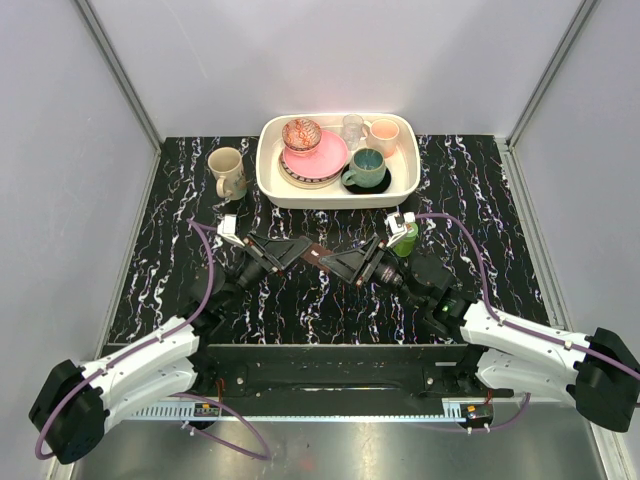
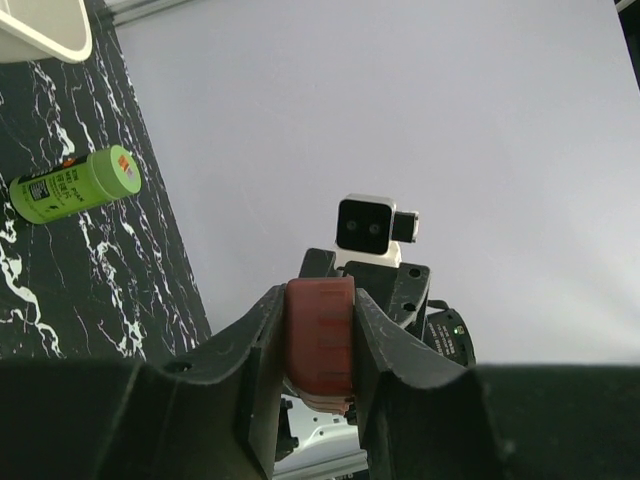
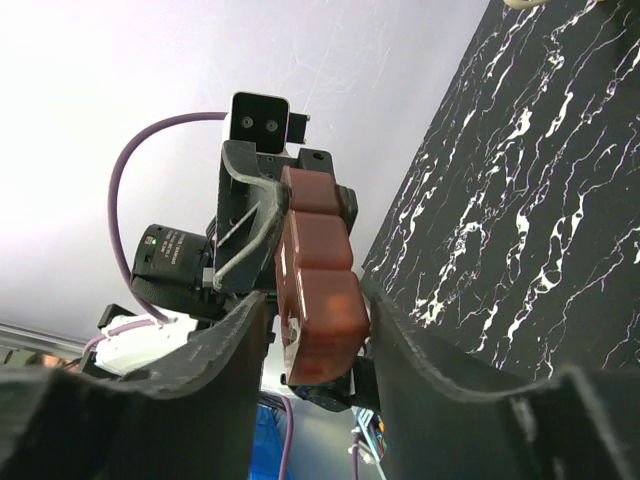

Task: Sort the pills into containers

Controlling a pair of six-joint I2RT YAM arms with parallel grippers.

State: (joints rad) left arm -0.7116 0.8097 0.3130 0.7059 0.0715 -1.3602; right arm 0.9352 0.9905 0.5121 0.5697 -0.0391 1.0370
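Note:
The containers are one small dark-brown oblong case (image 1: 318, 254), held off the table at the middle between both arms. My left gripper (image 1: 300, 250) is shut on one end of it; in the left wrist view the case (image 2: 320, 345) sits pinched between both fingers of the left gripper (image 2: 320, 300). My right gripper (image 1: 336, 262) surrounds the other end. In the right wrist view the case (image 3: 320, 290) lies between the jaws of the right gripper (image 3: 315, 300), against the right finger, with a gap to the left finger. No pills show.
A green bottle (image 1: 404, 238) stands on the black marbled table just behind my right arm, also seen as the green bottle (image 2: 75, 185). A beige mug (image 1: 227, 172) stands at the back left. A white tray (image 1: 268, 178) of crockery sits at the back.

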